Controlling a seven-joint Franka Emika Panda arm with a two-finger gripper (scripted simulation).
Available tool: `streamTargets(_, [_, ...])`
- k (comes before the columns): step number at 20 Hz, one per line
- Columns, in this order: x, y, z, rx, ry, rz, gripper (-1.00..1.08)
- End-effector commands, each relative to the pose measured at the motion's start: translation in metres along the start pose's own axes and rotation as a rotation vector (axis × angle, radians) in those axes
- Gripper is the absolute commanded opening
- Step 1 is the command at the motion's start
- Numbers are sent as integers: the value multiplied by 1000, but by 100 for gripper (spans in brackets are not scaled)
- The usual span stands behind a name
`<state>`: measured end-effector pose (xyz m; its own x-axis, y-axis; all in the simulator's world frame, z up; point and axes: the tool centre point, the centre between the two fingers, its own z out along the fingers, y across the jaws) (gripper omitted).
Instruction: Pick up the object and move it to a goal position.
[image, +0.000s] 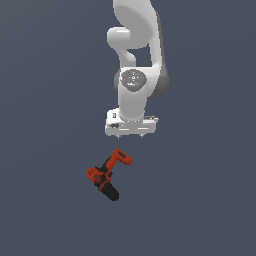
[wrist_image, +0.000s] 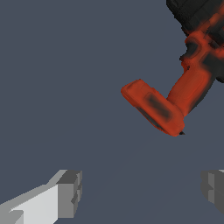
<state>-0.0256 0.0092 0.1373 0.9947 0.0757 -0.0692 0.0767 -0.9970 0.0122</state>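
Note:
The object is a small red-orange power drill (image: 106, 175) with a black chuck, lying on its side on the dark grey floor (image: 45, 150). Its chuck points toward the bottom of the exterior view and its handle base toward the gripper. My gripper (image: 131, 135) hangs above the floor, just beyond the handle base, apart from the drill. In the wrist view the drill (wrist_image: 186, 87) shows handle and base, with the body cut off at the frame edge. The gripper (wrist_image: 142, 192) is open and empty, with its fingers (wrist_image: 69, 193) spread wide and the drill outside them.
The white arm (image: 135, 60) rises behind the gripper toward the top of the exterior view. The flat dark grey floor runs all around the drill, with no other objects in view.

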Motion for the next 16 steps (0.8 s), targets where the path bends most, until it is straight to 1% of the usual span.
streamTargets(1, [0,0,0,0,0,0,68])
streamTargets(8, [4,-15,-9,6,13,-23,68])
streamTargets(16, [9,-13,-7,9,18,-45,68])
